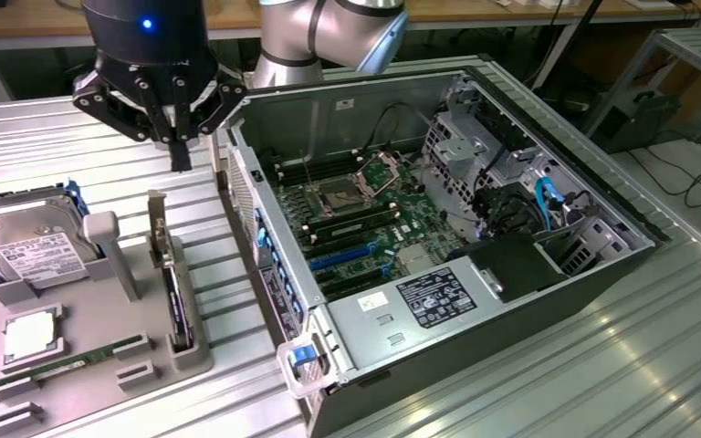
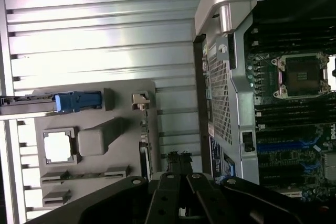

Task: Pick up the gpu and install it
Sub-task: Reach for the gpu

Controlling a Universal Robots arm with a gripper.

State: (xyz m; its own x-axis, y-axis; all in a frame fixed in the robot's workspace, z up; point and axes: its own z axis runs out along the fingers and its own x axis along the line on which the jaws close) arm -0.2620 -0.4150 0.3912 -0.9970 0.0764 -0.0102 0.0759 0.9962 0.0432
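Hovering, fingers pressed together and empty, the gripper [image 1: 180, 162] points straight down near the gpu [image 1: 171, 274], upright in its gray holder [image 1: 98, 321].

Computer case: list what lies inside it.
Motherboard with open CPU socket, blue slots, labelled power supply, blue cable. A black shroud covers whatever lies beneath it.

Ribbed metal table [image 1: 643, 365] is gleaming glossily beneath a matt grey plastic tray [image 1: 113, 315] and a bare-steel computer case [image 1: 326, 119].
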